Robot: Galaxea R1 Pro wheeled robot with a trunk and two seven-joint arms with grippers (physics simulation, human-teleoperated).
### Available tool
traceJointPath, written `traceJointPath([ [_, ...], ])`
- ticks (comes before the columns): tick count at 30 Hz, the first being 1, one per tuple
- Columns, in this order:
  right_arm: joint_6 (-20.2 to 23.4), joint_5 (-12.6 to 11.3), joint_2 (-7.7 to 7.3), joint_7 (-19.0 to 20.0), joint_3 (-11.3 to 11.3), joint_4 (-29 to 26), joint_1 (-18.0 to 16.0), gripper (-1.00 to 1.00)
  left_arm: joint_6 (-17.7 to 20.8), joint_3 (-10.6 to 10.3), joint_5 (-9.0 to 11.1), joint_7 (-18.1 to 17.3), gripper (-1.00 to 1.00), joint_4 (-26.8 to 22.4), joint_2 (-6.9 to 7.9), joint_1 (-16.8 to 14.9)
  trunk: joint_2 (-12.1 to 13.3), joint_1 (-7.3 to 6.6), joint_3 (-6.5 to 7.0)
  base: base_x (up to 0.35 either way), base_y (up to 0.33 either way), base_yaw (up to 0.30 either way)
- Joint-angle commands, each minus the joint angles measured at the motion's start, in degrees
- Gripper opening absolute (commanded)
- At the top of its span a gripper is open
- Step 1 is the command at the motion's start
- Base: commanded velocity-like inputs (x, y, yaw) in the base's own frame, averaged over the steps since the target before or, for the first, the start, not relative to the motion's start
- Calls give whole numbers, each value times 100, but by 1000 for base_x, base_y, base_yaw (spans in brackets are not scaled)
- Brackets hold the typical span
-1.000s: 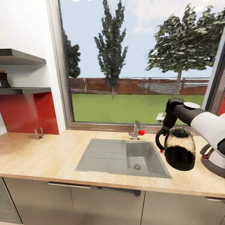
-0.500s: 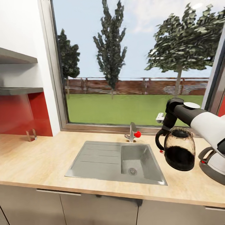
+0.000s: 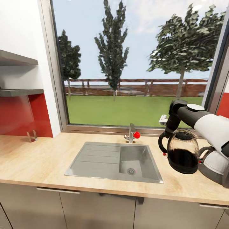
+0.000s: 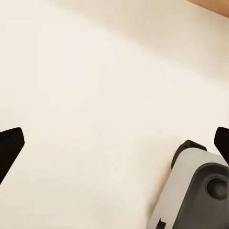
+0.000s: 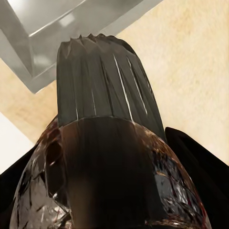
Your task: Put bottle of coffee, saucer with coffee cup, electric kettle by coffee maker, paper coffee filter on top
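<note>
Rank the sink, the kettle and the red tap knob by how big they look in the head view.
1. Sink, largest.
2. Kettle, though it hangs nearer the camera, which inflates it.
3. Red knob, smallest by far.

Kettle: the electric kettle [image 5: 107,157] looms right before your lens, glass dark and glossy, ribbed black part at its far end.
Tabletop: light wood grain [image 5: 191,71] beyond it.
Sink: grey steel corner [image 5: 43,38] past the kettle.
</note>
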Motion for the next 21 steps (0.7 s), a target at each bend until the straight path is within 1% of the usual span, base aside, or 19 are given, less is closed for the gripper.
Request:
traceJointPath([
  [1,42,30,-2,26,17,-16,-2,-100,-5,44,21,-40,100,-6,0,4,-3,2,0,-3,-3,0],
  [4,42,30,0,23,20,-15,-2,-100,-3,44,21,-40,100,-6,0,4,-3,2,0,13,-7,0],
  [9,42,30,-7,22,18,-15,-2,-100,-4,44,21,-40,100,-6,0,4,-3,2,0,74,-97,0],
  [18,42,36,-8,19,18,-16,-2,-100,-10,44,21,-40,100,-5,-2,4,-3,2,0,6,-14,0],
  [21,42,36,-8,18,18,-16,-2,-100,-10,44,21,-40,100,-2,-19,4,-3,2,0,0,-170,0],
])
